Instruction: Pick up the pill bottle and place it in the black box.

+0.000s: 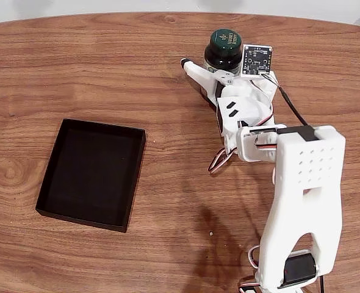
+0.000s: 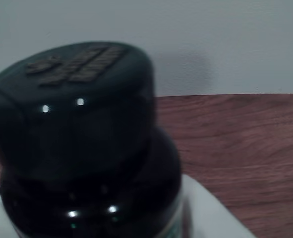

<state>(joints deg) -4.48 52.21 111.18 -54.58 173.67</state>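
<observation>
The small dark amber bottle with a dark green cap [image 1: 223, 50] stands upright near the far edge of the wooden table [image 1: 168, 73], well apart from the shallow matte black rectangular box [image 1: 91, 174] at the left of the fixed view. The white two-finger gripper [image 1: 212, 72] sits against the bottle's lower side, seemingly set for a grasp; its jaws have not yet closed on it. In the wrist view the cap [image 2: 74, 114] looms close.

Pill bottle [image 1: 223, 50] upright at table [image 1: 107, 73] far edge, fixed view; black box [image 1: 93, 174] well left, nearer camera.
</observation>
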